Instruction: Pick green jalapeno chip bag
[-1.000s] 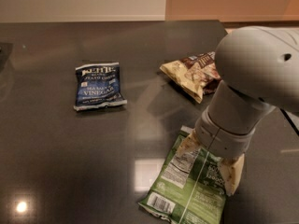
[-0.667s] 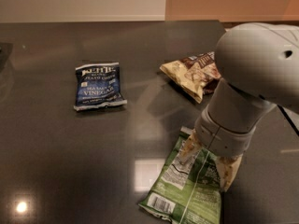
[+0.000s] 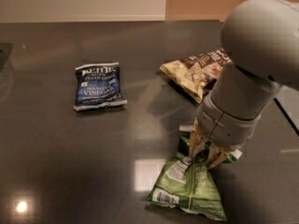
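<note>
The claw (image 3: pixel 206 152) is sitting at 5 o'clock, clamping the crumpled top end of the green jalapeno chip bag (image 3: pixel 190 191). The bag is being lifted from the dark surface (image 3: pixel 70 162), its long axis running 1 to 7 o'clock and its barcode end pointing toward 7.

Gripper (image 3: pixel 204 155), tan fingers on a grey arm (image 3: pixel 243 97), pinches the top of the green jalapeno chip bag (image 3: pixel 189 190), green foil with a white label. Left of gripper: blue bag (image 3: pixel 99 85), white lettering. Behind gripper: tan-and-brown bag (image 3: pixel 194 71); table (image 3: pixel 56 162) glossy dark grey.
</note>
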